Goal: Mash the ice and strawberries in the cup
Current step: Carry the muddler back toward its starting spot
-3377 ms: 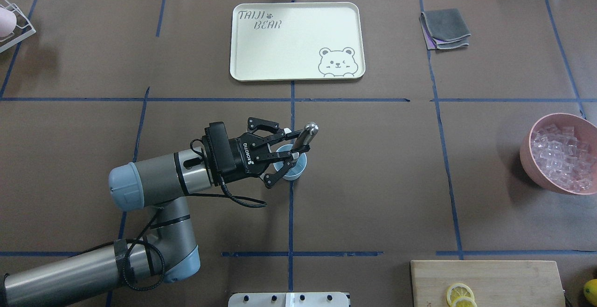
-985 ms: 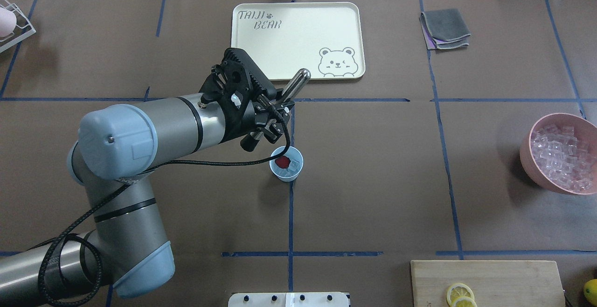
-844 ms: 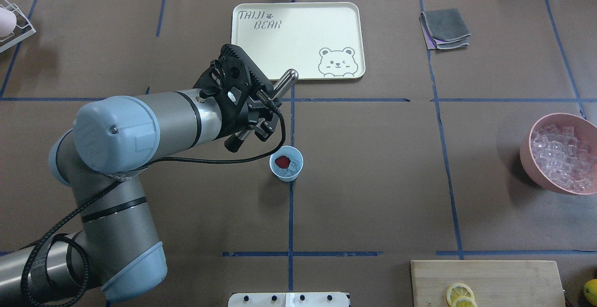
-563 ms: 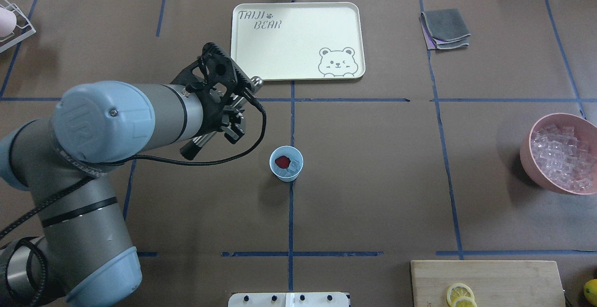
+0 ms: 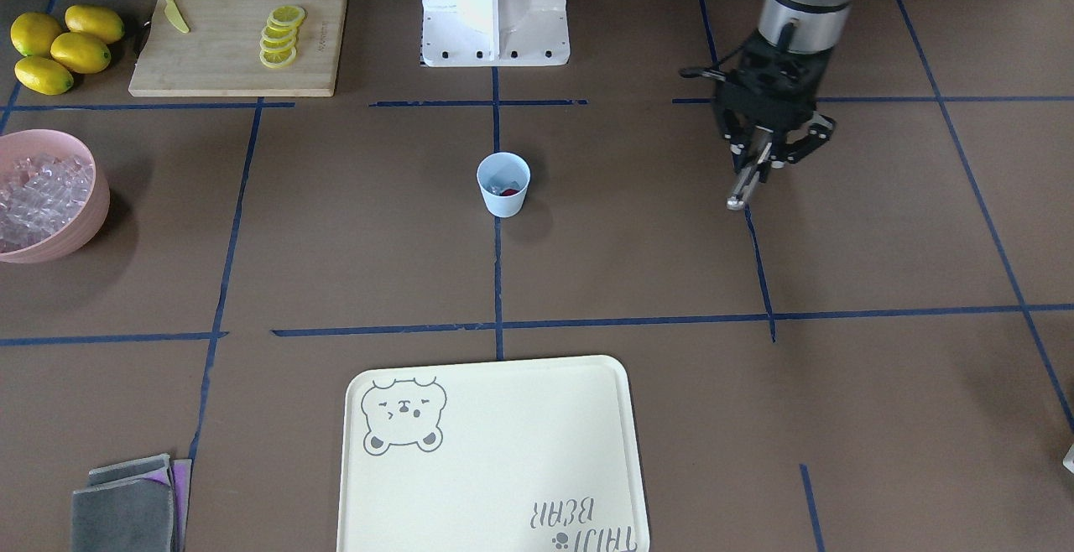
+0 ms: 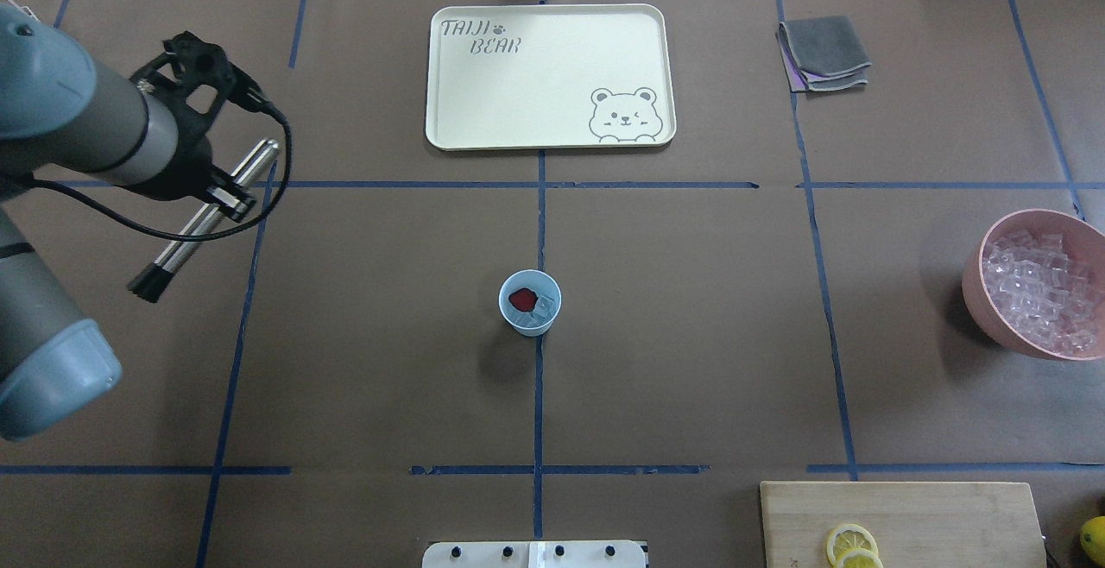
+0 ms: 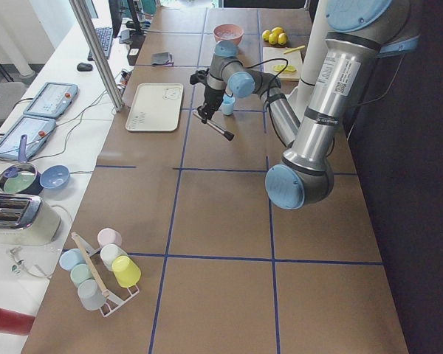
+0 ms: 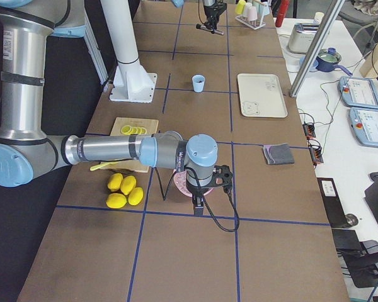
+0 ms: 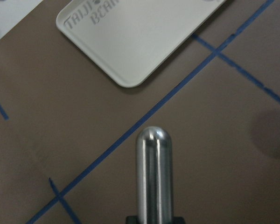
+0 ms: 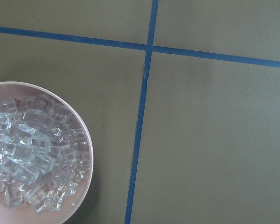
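Brown table (image 6: pixel 691 361), blue tape grid (image 6: pixel 539 395); cup (image 5: pixel 504 200) centre; side bench (image 7: pixel 81 147), toaster (image 7: pixel 15 219) perhaps.

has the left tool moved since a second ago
Yes. The left tool, shut on the metal masher, has swung left, away from the cup and the tray.

The cup (image 6: pixel 530 302) stands in the middle of the desk (image 6: pixel 691 378), straight ahead of me, with the strawberry (image 6: pixel 521 299) and ice (image 6: pixel 542 310) in it. Beyond it lies the tray (image 6: pixel 550 76). My left hand (image 6: pixel 226 195), well off to the cup's left and above the desk, grips the rod (image 6: pixel 207 218). Far to my right sits the bowl (image 6: pixel 981 305), with the cloth (image 6: pixel 824 53) beyond it. On the near right lies the board (image 6: pixel 941 516), with lemon slices (image 6: pixel 850 544) on it.
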Robot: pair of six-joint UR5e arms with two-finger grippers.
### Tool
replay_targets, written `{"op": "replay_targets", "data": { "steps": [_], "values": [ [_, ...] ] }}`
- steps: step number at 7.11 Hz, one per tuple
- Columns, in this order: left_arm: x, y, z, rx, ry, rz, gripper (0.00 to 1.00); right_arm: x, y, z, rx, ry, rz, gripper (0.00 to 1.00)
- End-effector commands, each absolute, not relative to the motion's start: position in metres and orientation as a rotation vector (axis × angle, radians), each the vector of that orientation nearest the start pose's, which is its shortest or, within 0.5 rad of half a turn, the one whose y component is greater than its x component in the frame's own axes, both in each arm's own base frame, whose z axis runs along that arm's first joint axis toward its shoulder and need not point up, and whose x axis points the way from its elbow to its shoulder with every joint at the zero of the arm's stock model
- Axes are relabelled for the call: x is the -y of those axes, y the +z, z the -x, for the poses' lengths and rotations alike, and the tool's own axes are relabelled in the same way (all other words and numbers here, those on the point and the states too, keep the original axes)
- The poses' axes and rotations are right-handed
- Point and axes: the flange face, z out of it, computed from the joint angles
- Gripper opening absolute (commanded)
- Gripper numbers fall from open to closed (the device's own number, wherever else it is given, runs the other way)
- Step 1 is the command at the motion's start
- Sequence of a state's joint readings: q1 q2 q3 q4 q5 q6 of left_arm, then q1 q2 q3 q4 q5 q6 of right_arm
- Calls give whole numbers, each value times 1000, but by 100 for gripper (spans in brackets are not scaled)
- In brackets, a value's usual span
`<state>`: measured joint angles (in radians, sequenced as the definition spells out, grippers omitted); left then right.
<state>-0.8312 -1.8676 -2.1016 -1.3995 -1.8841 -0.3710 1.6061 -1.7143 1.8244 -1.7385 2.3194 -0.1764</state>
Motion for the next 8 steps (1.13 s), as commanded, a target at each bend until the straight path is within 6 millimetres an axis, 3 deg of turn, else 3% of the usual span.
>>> {"op": "replay_targets", "data": {
  "steps": [1, 3, 4, 5, 6, 8],
  "values": [
    [479, 387, -221, -514, 428, -247, 7, 421, 618, -80, 752, -113, -24, 100],
    [500, 479, -155, -539, 268, -67, 7, 421, 619, -80, 752, -113, -24, 100],
    [498, 513, -134, -574, 226, -41, 7, 420, 619, -80, 752, -111, -23, 100],
    [484, 549, -121, -587, 194, -67, 7, 419, 620, -80, 752, -111, -21, 100],
    [474, 570, -117, -606, 95, -77, 7, 420, 619, -80, 752, -112, -23, 100],
    [467, 624, -116, -638, 13, -106, 7, 420, 619, -80, 754, -112, -23, 100]
  ]
}}
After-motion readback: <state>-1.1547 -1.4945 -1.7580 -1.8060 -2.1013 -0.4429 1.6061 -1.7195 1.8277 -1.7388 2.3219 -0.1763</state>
